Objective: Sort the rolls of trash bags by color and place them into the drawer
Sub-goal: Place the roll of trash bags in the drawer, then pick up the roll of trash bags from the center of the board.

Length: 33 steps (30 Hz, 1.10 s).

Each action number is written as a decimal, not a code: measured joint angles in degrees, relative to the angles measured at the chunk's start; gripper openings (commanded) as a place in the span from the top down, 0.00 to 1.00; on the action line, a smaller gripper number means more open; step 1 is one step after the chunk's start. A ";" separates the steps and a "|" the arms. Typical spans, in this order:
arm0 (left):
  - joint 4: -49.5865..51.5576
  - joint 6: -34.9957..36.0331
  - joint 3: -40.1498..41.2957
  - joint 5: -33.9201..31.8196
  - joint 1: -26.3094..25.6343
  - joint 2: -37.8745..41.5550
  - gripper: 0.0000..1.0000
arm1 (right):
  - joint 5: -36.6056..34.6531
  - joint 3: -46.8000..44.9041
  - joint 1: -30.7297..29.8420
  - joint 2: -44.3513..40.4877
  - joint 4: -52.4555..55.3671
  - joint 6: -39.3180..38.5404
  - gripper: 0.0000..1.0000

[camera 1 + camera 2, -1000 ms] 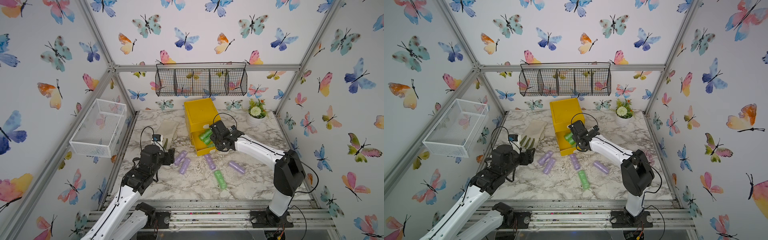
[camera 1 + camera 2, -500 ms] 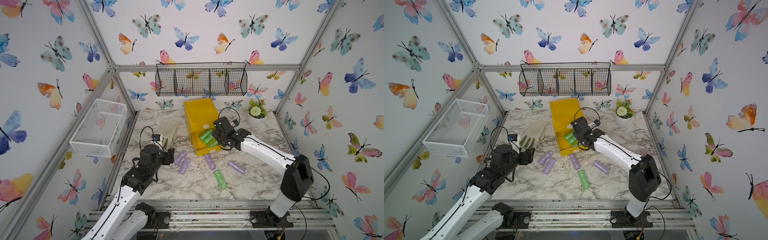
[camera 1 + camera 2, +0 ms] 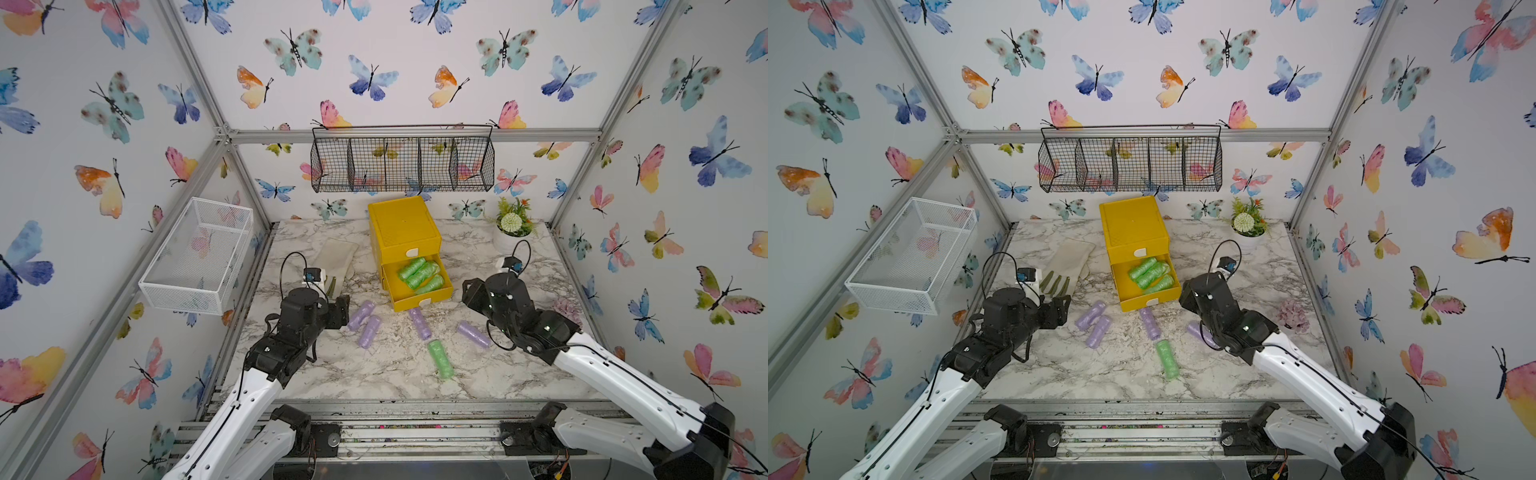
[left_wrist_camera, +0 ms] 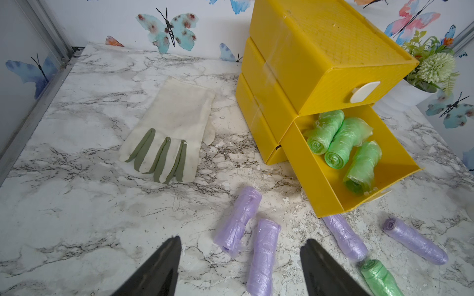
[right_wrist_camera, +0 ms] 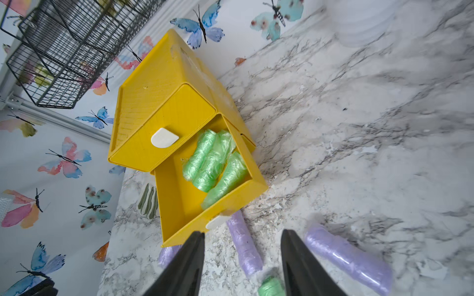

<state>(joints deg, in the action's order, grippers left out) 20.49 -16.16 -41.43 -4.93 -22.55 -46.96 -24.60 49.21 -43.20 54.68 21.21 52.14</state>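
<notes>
The yellow drawer (image 3: 405, 232) chest stands at the back middle of the table. The tray under its shut top one is pulled out and holds three green rolls of trash bags (image 3: 419, 274) (image 4: 336, 143) (image 5: 213, 164). A further green roll (image 3: 440, 358) lies on the marble in front. Several purple rolls lie there too: two side by side (image 3: 360, 315) (image 3: 369, 331), another at the open tray's front (image 3: 419, 323) and a last further right (image 3: 473, 334). My left gripper (image 3: 343, 309) (image 4: 241, 246) is open, just left of the purple pair. My right gripper (image 3: 467, 293) (image 5: 242, 235) is open and empty, right of the open tray.
A pale glove (image 3: 336, 259) lies left of the chest. A potted plant (image 3: 513, 226) stands at the back right and a pale pink ruffled object (image 3: 567, 309) near the right wall. A black wire basket (image 3: 401, 160) hangs on the back wall, a white one (image 3: 199, 253) on the left wall.
My right gripper has pulled back out of the open tray to the right and its jaws have widened. The left arm has barely moved.
</notes>
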 measured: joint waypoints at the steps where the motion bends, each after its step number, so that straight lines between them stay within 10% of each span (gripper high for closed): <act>1: 0.02 -0.22 0.00 0.63 0.00 -0.76 0.25 | -0.81 -1.27 0.02 -2.29 0.66 -0.61 0.46; 7: -0.48 -5.75 1.25 3.89 -2.49 -4.42 0.31 | -3.72 -2.82 0.15 -6.14 6.80 -2.08 0.44; 19: 2.73 -36.65 -7.82 -10.99 -45.86 -28.11 0.29 | -12.85 -3.98 0.52 -13.20 15.50 -1.68 0.44; 33: 4.28 -48.48 -28.46 -8.70 -48.50 -56.85 0.26 | -17.38 -3.08 0.52 -16.61 20.98 -0.15 0.44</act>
<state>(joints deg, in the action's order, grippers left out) 24.77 -64.64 -69.89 -13.63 -71.05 -103.81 -41.98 46.13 -42.68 38.06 42.19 51.99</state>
